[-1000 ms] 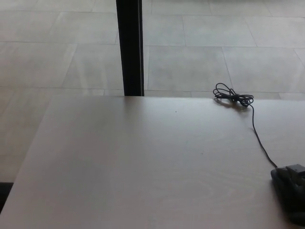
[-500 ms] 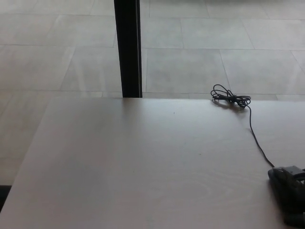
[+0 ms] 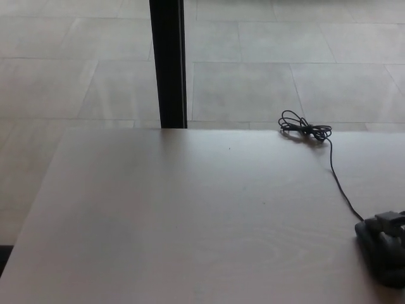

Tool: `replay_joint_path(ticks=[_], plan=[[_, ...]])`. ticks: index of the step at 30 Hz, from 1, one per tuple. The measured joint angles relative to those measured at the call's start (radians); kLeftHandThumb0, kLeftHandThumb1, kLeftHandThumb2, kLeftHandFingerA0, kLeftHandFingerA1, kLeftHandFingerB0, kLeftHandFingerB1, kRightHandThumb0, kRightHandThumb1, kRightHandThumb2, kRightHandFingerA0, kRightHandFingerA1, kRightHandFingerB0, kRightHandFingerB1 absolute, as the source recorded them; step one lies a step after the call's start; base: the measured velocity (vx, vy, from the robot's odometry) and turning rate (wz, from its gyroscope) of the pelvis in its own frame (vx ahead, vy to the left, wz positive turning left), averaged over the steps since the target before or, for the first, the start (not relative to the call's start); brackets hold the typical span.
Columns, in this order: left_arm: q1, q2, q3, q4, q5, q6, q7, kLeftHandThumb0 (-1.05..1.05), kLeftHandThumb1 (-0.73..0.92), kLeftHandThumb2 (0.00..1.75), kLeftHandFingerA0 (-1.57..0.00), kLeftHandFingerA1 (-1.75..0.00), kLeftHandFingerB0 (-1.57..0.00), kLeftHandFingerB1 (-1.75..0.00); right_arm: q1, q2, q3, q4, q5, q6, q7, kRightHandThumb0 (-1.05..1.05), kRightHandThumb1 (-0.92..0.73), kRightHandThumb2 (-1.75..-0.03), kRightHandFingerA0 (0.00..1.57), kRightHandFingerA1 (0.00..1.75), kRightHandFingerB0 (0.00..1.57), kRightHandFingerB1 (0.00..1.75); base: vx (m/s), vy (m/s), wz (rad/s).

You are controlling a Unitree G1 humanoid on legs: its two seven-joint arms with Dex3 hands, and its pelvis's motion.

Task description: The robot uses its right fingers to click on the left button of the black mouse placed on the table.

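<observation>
Our right hand (image 3: 392,221) seems to be the blocky dark bit at the far edge, at about 4 o'clock in the head view. It is dark on dark, so we cannot tell if the fingers are wide or narrow. We cannot tell if they touch anything either. Our left hand does not show at all. Right under that bit sits the black mouse (image 3: 378,254), low on the pale counter (image 3: 190,221), partly cut off by the edge. A thin black cable (image 3: 338,182) runs out of its front toward 12 o'clock. It ends in a little coil (image 3: 306,130) near the far edge of the counter. To click well, we think we should put one fingertip on the front part of the mouse, on the left side of where the cable comes out. Then we press straight down, softly and only once. A sideways push could slide the mouse. The cable side shows us which end is the front.
</observation>
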Motion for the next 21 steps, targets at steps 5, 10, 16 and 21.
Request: replay_joint_path(ticks=[5, 10, 16, 21], plan=[[0.002, 0.0, -0.006, 0.0, 0.002, 0.0, 0.001, -0.74, 0.73, 0.62, -0.69, -0.57, -0.55, -0.49, -0.082, -0.009, -0.064, -0.068, 0.022, 0.005, 0.069, -0.72, -0.85, -0.66, 0.26, 0.45, 0.42, 0.37, 0.0, 0.0, 0.0], [0.008, 0.0, -0.013, 0.002, 0.003, -0.001, 0.001, -0.75, 0.72, 0.62, -0.74, -0.59, -0.6, -0.49, -0.132, -0.009, -0.147, -0.155, 0.059, 0.016, 0.136, -0.74, -0.85, -0.66, 0.28, 0.46, 0.43, 0.36, 0.0, 0.0, 0.0], [0.017, 0.0, -0.015, 0.002, 0.003, -0.001, 0.004, -0.75, 0.72, 0.62, -0.74, -0.59, -0.58, -0.49, -0.106, -0.008, -0.209, -0.208, 0.094, 0.033, 0.192, -0.68, -0.8, -0.64, 0.33, 0.48, 0.46, 0.39, 0.0, 0.0, 0.0], [0.02, 0.0, -0.02, 0.006, 0.003, -0.001, 0.005, -0.76, 0.71, 0.62, -0.77, -0.61, -0.58, -0.49, -0.046, -0.013, -0.275, -0.201, 0.117, 0.029, 0.194, -0.68, -0.77, -0.64, 0.31, 0.44, 0.44, 0.38, 0.0, 0.0, 0.0]])
